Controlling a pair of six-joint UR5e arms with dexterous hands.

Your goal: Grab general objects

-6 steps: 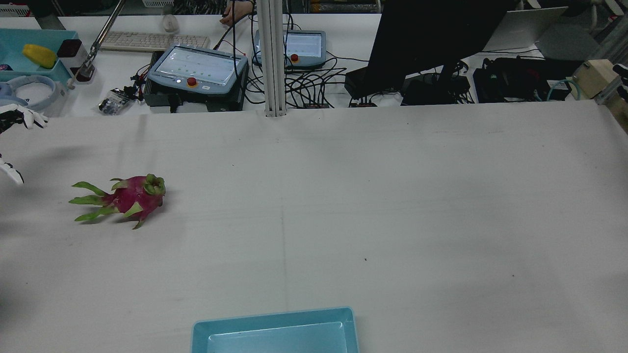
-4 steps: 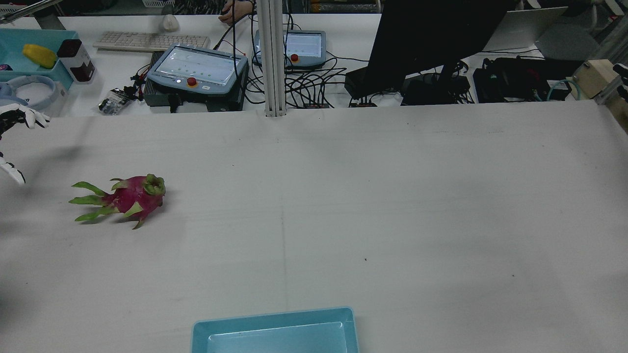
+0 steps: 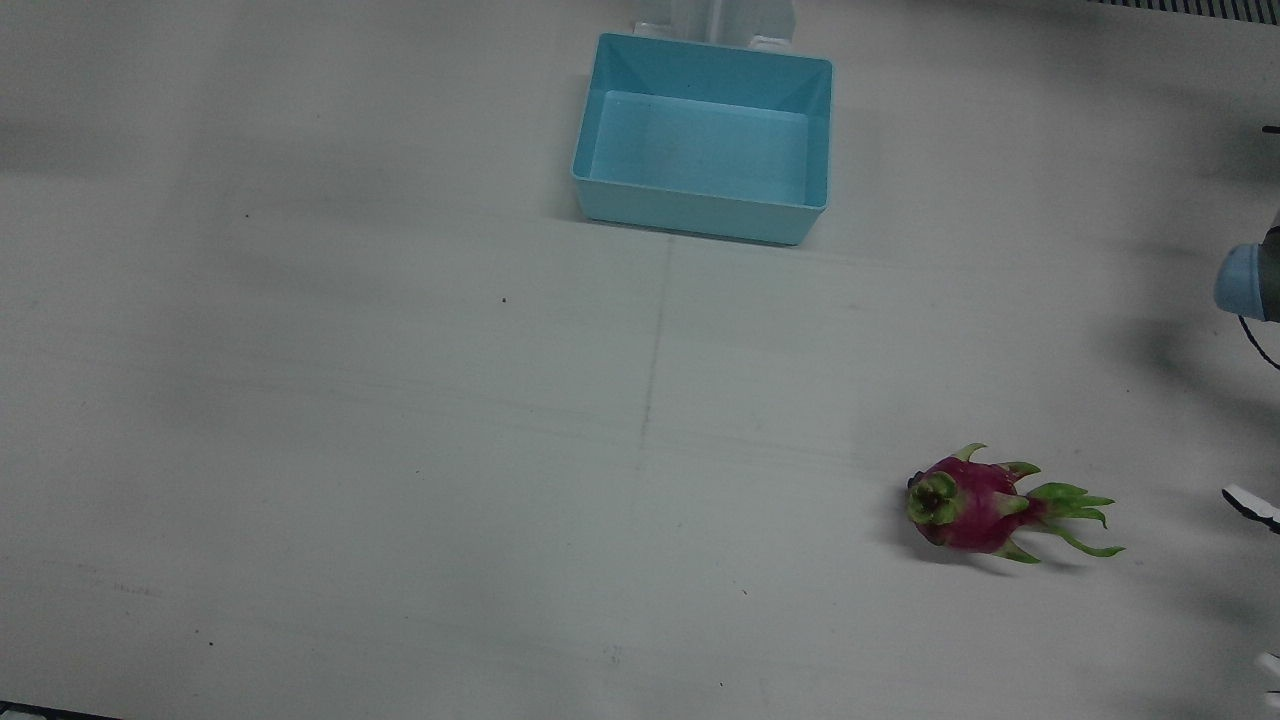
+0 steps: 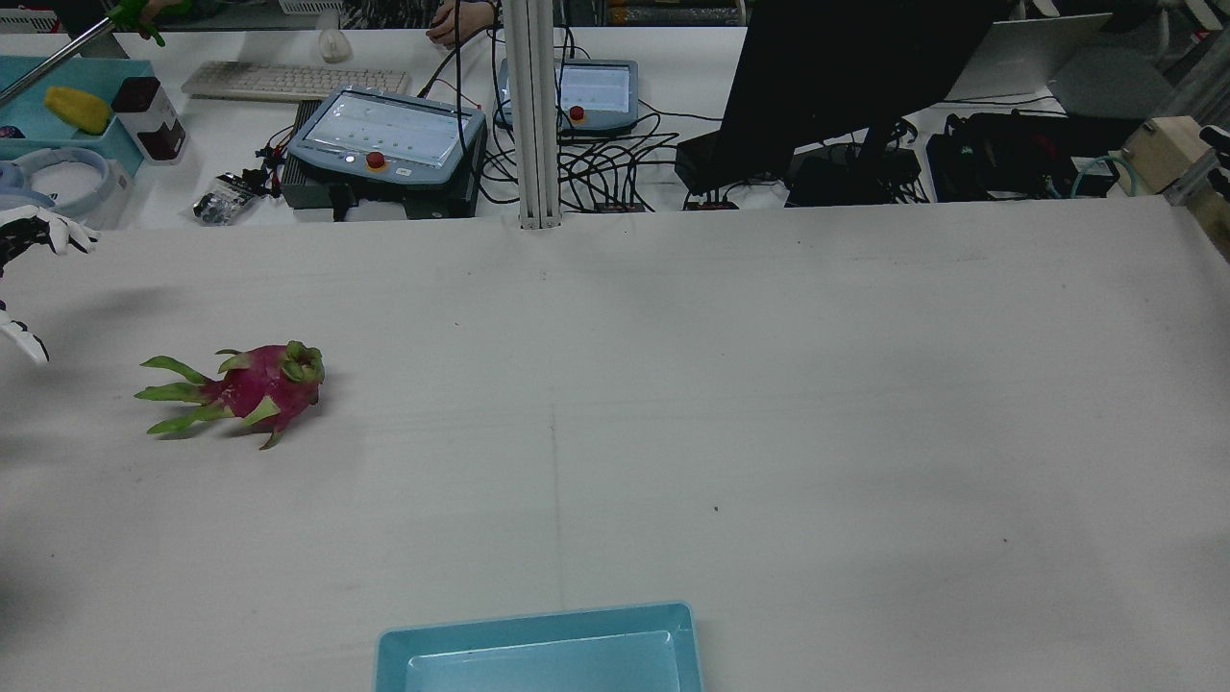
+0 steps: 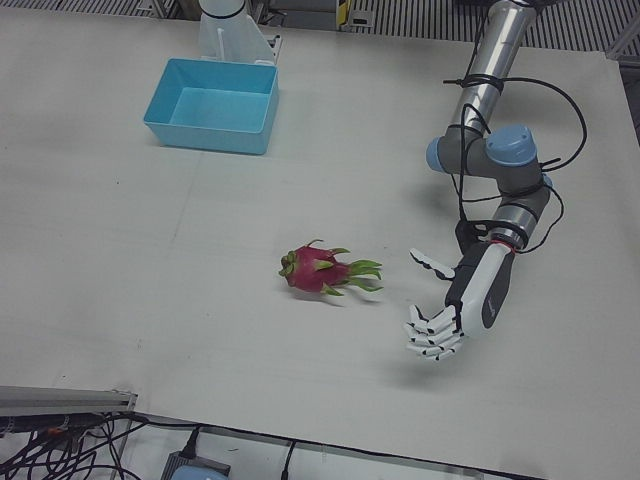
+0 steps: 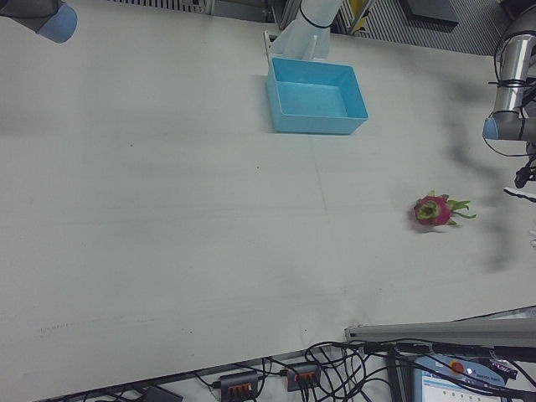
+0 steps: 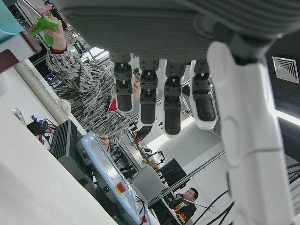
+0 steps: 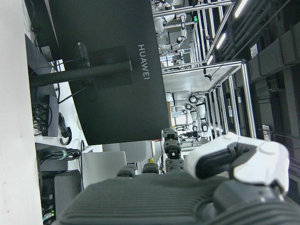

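A pink dragon fruit (image 3: 965,515) with green scales lies on its side on the white table, also seen in the rear view (image 4: 259,387), the left-front view (image 5: 315,271) and the right-front view (image 6: 431,211). My left hand (image 5: 445,305) hovers low beside its leafy end, a short gap away, open with fingers spread and holding nothing. Only its fingertips (image 4: 43,231) show at the rear view's left edge. Its own camera shows the fingers (image 7: 164,98) apart. My right hand (image 8: 197,178) shows only in its own view, open and empty, facing a black monitor.
An empty blue bin (image 3: 700,215) stands at the robot's side of the table, mid-width, also in the left-front view (image 5: 205,135). Beyond the far table edge are teach pendants (image 4: 389,135), cables and a monitor (image 4: 846,77). A person stands there holding a green-tipped stick.
The stick in the background behind the table has swung up and away to the left. The dragon fruit and my left hand's fingertips have hardly moved.
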